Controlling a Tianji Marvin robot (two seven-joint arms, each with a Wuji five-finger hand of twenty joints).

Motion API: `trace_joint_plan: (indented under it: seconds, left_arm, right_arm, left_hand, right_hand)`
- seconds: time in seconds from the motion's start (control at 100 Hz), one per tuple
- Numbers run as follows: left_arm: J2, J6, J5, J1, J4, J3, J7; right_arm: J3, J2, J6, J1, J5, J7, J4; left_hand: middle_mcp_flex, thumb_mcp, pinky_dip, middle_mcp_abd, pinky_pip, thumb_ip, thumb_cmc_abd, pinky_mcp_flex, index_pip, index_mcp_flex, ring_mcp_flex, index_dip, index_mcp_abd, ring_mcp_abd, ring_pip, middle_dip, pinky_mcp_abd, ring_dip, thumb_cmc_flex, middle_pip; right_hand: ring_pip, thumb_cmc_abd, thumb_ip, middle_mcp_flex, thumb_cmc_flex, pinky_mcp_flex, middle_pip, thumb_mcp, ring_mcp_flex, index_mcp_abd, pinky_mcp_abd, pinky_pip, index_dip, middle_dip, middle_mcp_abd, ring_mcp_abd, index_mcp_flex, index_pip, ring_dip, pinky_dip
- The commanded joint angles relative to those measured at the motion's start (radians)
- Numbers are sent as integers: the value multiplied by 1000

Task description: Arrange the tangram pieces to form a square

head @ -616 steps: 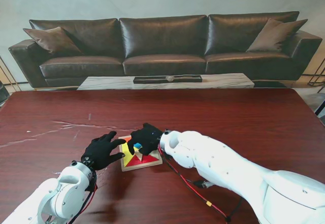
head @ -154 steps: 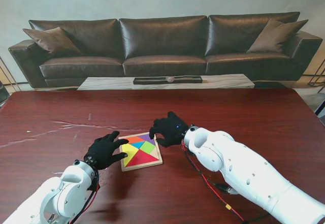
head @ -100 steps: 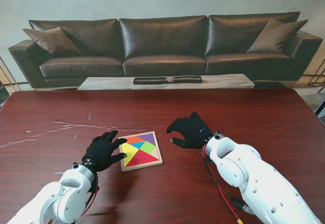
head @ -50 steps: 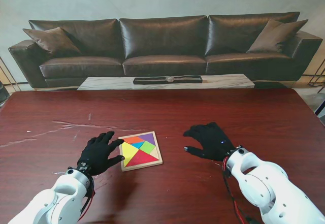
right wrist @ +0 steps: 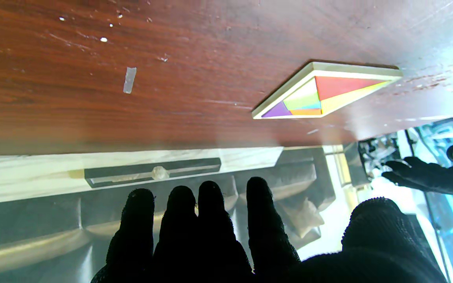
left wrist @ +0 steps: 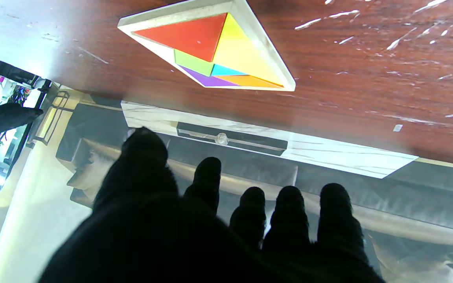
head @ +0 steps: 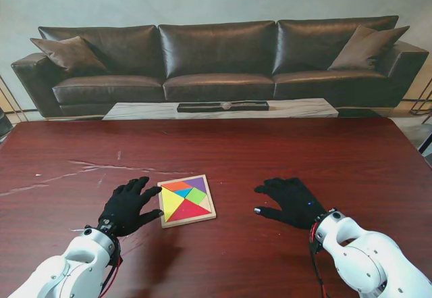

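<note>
The tangram tray (head: 187, 201) lies just beside the left hand (head: 127, 205) on its thumb side, and well apart from the right hand (head: 291, 202). Both hands are spread wide and hold nothing. The coloured pieces (left wrist: 218, 51) seem to fill the frame except for a small triangular gap at its right side — though seams are hard to judge. From here, keep both hands clear of the tray's rim, low over the surface (head: 283, 156) — no nudging.

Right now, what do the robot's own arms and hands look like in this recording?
Both arms are glossy white, rounded plastic shells. Each ends in a five-fingered hand covered by a black fabric glove: left hand, right hand. The right hand's fingers look dark and fuzzy up close. A thin red cable runs along the right forearm; another red cable shows at the left wrist.
</note>
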Motion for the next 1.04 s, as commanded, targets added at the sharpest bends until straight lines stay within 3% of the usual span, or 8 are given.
trace_joint_plan:
  seconds: [0.0, 0.25, 1.03]
  left_arm:
    - [1, -1, -4, 8, -4, -5, -10]
    - [-1, 9, 5, 22, -14, -16, -1]
    - [-2, 16, 22, 37, -23, -20, 14]
  right_arm:
    - [0, 5, -3, -13, 5, 8, 1]
    - [-4, 5, -3, -21, 21, 5, 17]
    - [-3, 4, 1, -38, 30, 2, 21]
  left_hand:
    - [-26, -9, 1, 13, -20, 42, 16, -10, -24, -28, -33, 8, 12, 3, -29, -9, 9, -14, -17, -24]
    - [-21, -9, 6, 16, -26, 42, 7, -3, -37, -43, -29, 6, 36, 6, -29, -7, 11, -13, -21, -19]
    - [-19, -4, 18, 13, -40, 43, 9, 3, -41, -38, -27, 10, 38, -1, -27, -2, 12, -12, -14, -9]
  right_hand:
    - [-17, 34, 22, -39, -3, -21, -22, -20, -40, 31, -24, -25, -21, -13, 15, 3, -36, -11, -21, -29]
    - [-28, 35, 24, -37, -10, -23, -31, -17, -41, 38, -23, -38, -27, -17, 17, 7, -33, -17, -24, -39]
    - [-51, 34, 26, -27, -9, -22, -37, -11, -35, 40, -16, -55, -32, -18, 17, 20, -25, -19, -24, -55]
